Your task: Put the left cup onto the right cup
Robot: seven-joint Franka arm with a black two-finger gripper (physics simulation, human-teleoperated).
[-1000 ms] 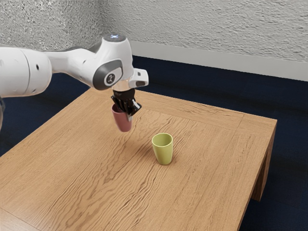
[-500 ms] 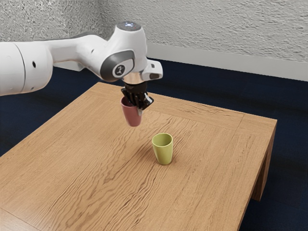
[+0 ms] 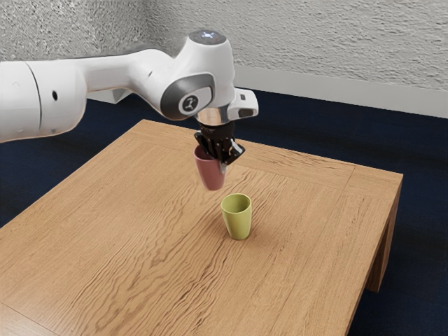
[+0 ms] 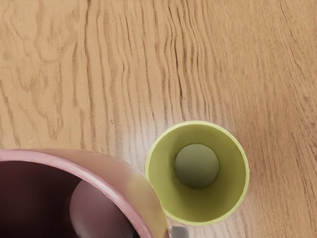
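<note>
My gripper (image 3: 218, 159) is shut on the rim of a pink cup (image 3: 210, 172), which hangs in the air above the wooden table (image 3: 140, 266), slightly tilted. A green cup (image 3: 236, 215) stands upright on the table, just to the exterior view's right of and below the pink cup. The two cups are apart. In the wrist view the pink cup (image 4: 84, 193) looms large right under my hand, and the open mouth of the green cup (image 4: 197, 171) lies close beside it on the wood.
The table's far edge (image 3: 294, 155) and its right-hand edge (image 3: 378, 245) border a dark blue floor (image 3: 420, 140). A grey textured wall (image 3: 336, 35) runs behind.
My arm has carried the pink cup toward the exterior view's right and slightly up, from well left of the green cup to just beside it. The green cup has not moved.
</note>
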